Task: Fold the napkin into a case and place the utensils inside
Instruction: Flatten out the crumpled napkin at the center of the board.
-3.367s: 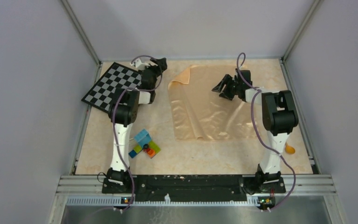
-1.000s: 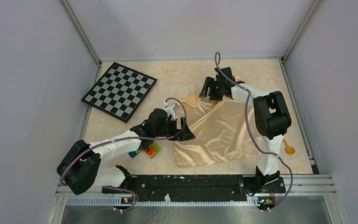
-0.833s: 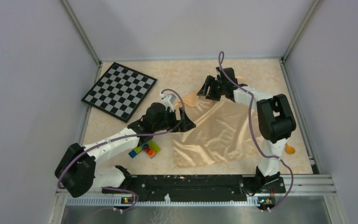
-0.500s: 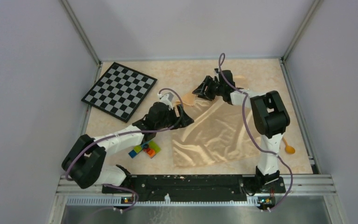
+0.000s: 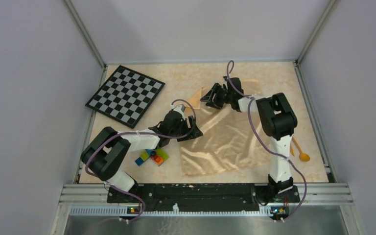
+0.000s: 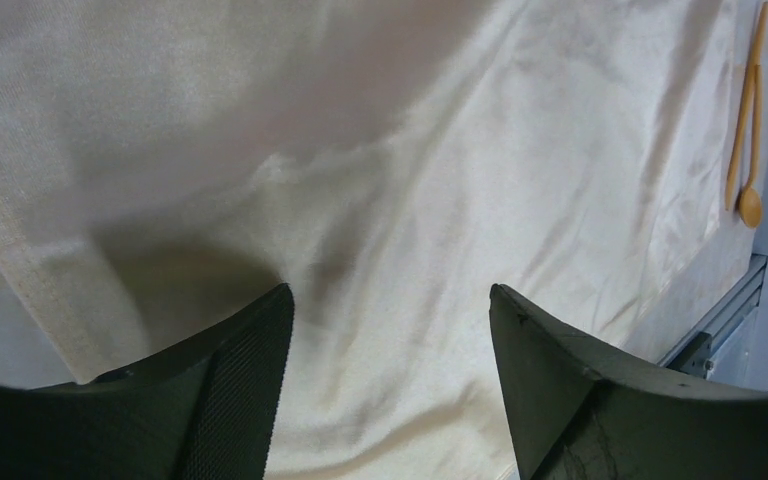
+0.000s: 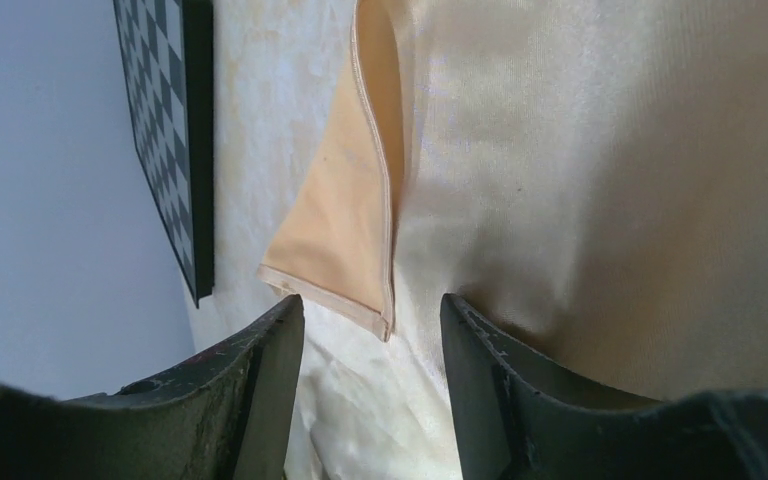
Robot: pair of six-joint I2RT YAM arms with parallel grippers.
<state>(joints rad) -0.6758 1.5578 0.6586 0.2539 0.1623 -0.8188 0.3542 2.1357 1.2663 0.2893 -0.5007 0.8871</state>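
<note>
- Your left gripper [image 5: 194, 131] stands with jaws apart over the left hem of the napkin [image 5: 227, 142], gripping nothing.
- Your right gripper [image 5: 208, 96], also unclenched, straddles the folded-over corner [image 7: 345, 220] at far left.
- The utensils [image 5: 299, 151] lie beyond the right hem, nearer your right arm.

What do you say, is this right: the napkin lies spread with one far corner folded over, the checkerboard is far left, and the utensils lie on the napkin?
No. The utensils are not on the napkin; they lie on the bare table beside its right edge, as the top external view shows. The folded corner and the checkerboard are as you say.
</note>
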